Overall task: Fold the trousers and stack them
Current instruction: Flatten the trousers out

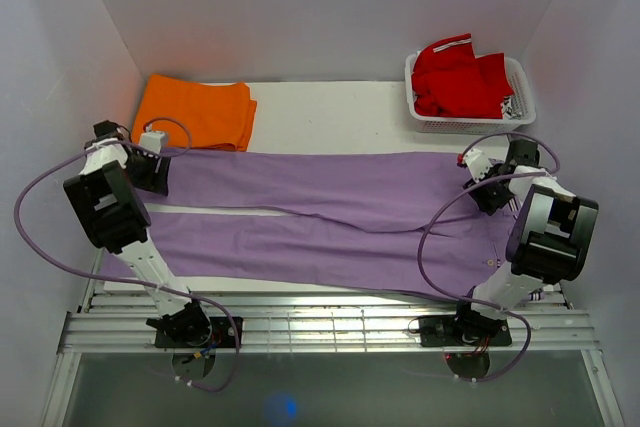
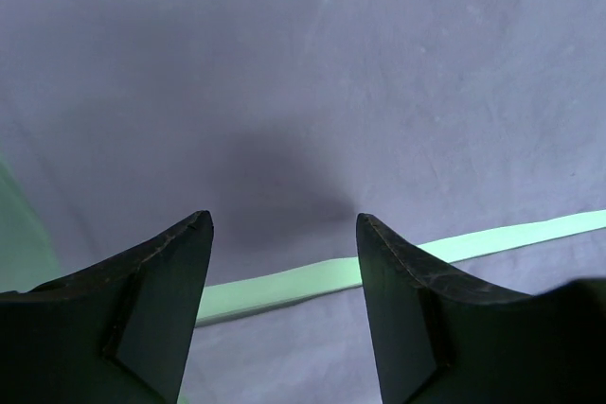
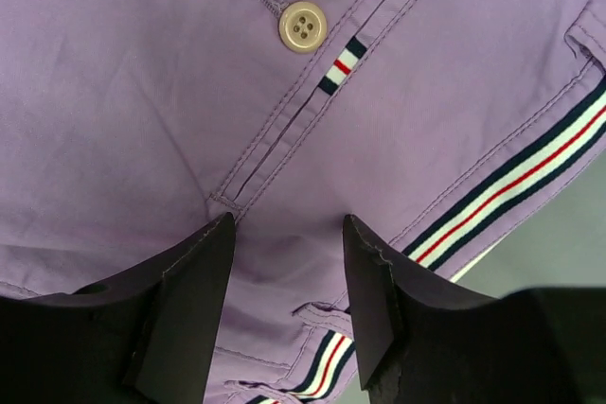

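Note:
The lilac trousers (image 1: 330, 217) lie flat across the table, legs running left and waistband at the right. My left gripper (image 1: 150, 169) hovers over the end of the far leg. In the left wrist view it (image 2: 284, 219) is open above the trousers (image 2: 331, 92), with a thin strip of table showing between the legs. My right gripper (image 1: 478, 187) is at the waistband. In the right wrist view it (image 3: 289, 219) is open, its fingertips resting on the trousers (image 3: 142, 120) just below the slit of a back pocket, near the button (image 3: 302, 26) and the striped tape (image 3: 530, 172).
A folded orange garment (image 1: 195, 112) lies at the back left, touching the far leg's end. A white basket (image 1: 520, 77) holding a red garment (image 1: 455, 77) stands at the back right. White walls close in the table (image 1: 330, 112) on three sides.

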Tool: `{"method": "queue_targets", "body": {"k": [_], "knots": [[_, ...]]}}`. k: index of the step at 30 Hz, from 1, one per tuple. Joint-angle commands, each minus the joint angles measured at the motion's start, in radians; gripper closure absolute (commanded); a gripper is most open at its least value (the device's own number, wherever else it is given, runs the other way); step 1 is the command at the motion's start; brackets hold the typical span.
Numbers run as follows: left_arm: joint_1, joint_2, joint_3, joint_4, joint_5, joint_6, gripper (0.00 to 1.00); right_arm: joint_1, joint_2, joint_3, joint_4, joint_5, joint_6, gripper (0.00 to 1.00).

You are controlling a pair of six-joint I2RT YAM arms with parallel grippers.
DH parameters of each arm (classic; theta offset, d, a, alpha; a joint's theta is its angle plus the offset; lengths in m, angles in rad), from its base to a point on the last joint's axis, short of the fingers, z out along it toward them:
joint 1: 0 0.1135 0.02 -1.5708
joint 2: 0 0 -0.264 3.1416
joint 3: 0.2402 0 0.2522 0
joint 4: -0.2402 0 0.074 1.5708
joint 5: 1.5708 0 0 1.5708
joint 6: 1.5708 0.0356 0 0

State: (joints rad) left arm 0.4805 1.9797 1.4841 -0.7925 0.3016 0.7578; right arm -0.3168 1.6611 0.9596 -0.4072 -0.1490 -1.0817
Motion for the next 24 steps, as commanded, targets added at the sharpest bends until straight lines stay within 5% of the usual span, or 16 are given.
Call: {"method": "queue_targets", "body": {"k": [1,8,16,17,24], "knots": [[0.029,0.004,-0.027,-0.013,0.047,-0.020,0.28,-0.022,0.025,-0.058,-0.021,0.068,-0.049,0.44],[0.078,-0.013,-0.059,-0.118,0.065,0.027,0.40,-0.036,-0.018,0.045,-0.061,0.059,-0.021,0.42],[0.084,-0.200,-0.012,-0.223,0.192,0.074,0.17,-0.051,-0.125,0.205,-0.310,-0.040,-0.085,0.04],[0.084,-0.218,-0.012,-0.253,0.198,0.084,0.17,-0.054,-0.162,0.208,-0.343,-0.041,-0.110,0.10],[0.087,-0.343,-0.107,-0.323,0.240,0.224,0.16,-0.085,-0.276,0.067,-0.438,-0.001,-0.284,0.06]]}}
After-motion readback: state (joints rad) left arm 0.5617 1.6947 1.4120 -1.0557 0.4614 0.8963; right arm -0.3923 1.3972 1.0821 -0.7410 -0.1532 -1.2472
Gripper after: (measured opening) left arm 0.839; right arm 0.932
